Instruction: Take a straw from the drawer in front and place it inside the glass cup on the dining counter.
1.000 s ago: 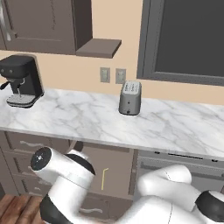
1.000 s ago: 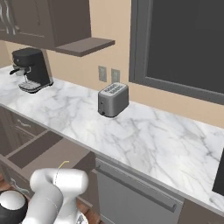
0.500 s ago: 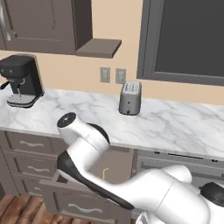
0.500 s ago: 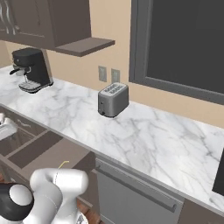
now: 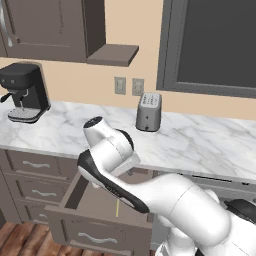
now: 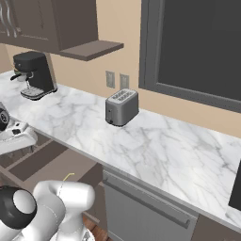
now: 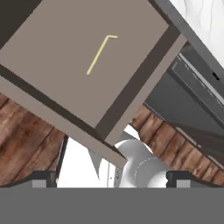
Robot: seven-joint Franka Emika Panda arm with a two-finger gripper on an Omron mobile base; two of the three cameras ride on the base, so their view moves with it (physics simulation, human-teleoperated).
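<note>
The drawer (image 5: 102, 212) is pulled out and the straw (image 7: 99, 54) lies flat on its bare floor, alone. It's a skinny, light thing, probably slick and easy to flick away, so I'd pinch mid-shaft, clear of the bent end. The jaws look spread wide, nothing between them.

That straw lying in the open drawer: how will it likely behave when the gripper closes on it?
The straw is pencil-thin and lies flat on the bare floor of the drawer, so it probably weighs almost nothing and may skid or roll when nudged. Its bent top end might check a full roll. Being so slim, it likely crushes or flexes under a hard pinch.
</note>
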